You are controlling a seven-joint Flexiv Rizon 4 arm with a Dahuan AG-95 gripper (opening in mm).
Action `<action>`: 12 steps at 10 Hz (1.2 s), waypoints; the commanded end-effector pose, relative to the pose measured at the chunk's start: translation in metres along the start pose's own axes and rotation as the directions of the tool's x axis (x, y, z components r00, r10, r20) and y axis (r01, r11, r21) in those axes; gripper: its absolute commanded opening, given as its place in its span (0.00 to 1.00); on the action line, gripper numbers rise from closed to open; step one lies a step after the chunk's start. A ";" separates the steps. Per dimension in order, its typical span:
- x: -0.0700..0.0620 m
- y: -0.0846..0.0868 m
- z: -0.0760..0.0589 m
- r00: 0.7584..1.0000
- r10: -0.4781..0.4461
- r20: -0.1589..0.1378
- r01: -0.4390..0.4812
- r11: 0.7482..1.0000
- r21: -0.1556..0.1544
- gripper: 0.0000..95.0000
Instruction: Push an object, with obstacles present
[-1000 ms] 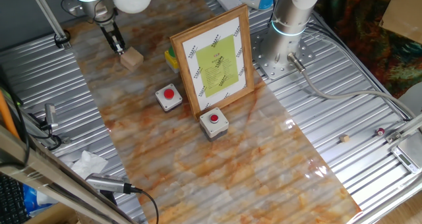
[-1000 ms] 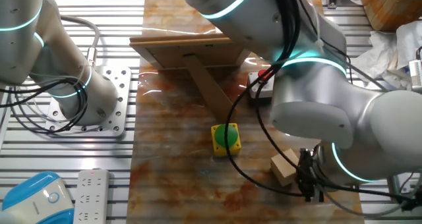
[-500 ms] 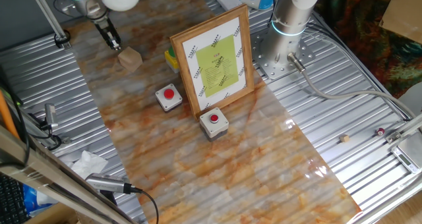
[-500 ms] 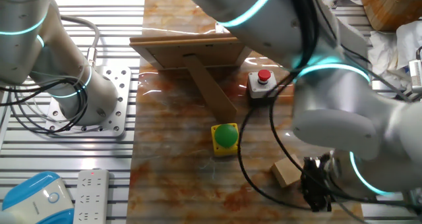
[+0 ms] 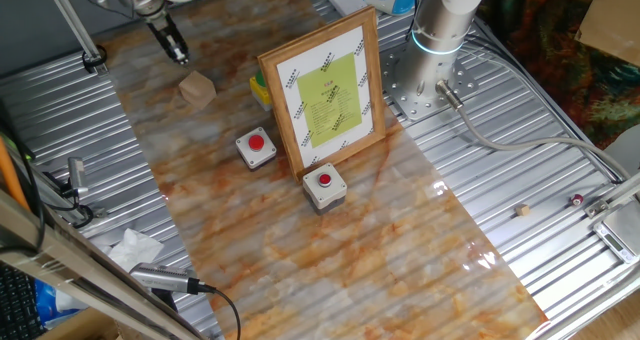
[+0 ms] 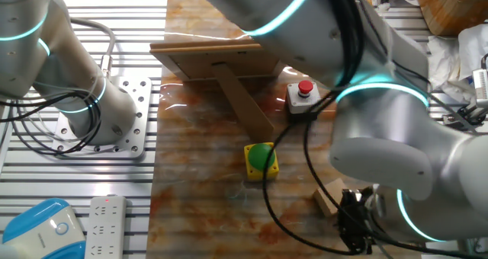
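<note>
The claw [image 5: 176,52] is hanging over the far left corner of the marbled mat [image 5: 330,250], its two fingers looking pressed together with nothing between them, and it is standing just apart from the wooden cube [image 5: 197,88], not touching it. The cube is sitting on the mat near that corner, slightly turned relative to the mat's edge, well apart from the picture frame [image 5: 327,88], which is standing upright on its prop toward the mat's middle. One grey button box [image 5: 256,147] is lying just beside the frame's lower left corner and the other grey button box [image 5: 324,185] is sitting just in front of the frame's bottom edge. A yellow box with a green button [image 6: 261,159] is sitting behind the frame (mostly hidden from the front). In the other fixed view the arm's bulk is covering much of the cube [image 6: 329,197], so contact there is hard to read. Judging by the gap, no push is under way right now; where the cube is meant to end up is not shown, so whether the pushing is done or more remains cannot be told.
</note>
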State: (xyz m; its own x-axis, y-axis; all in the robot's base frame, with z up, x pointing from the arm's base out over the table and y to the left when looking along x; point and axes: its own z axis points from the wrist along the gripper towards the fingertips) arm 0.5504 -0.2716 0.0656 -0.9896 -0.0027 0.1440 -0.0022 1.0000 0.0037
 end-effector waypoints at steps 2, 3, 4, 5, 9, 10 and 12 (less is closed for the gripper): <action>0.010 0.003 0.007 1.000 0.008 0.001 -0.008 1.000 -0.006 0.00; 0.015 0.006 0.008 1.000 0.009 0.000 -0.009 1.000 -0.002 0.00; 0.019 0.009 0.009 1.000 0.010 -0.002 -0.010 1.000 0.001 0.00; 0.021 0.009 0.010 1.000 0.011 -0.002 -0.011 1.000 -0.001 0.00; 0.032 0.021 0.018 1.000 0.019 0.000 -0.019 1.000 -0.003 0.00; 0.033 0.024 0.019 1.000 0.023 0.002 -0.023 1.000 -0.006 0.00; 0.035 0.030 0.022 0.999 0.030 0.014 -0.030 1.000 -0.008 0.00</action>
State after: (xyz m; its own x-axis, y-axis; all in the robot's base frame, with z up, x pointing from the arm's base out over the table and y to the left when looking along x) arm 0.5128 -0.2409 0.0476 -0.9914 0.0298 0.1273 0.0304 0.9995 0.0030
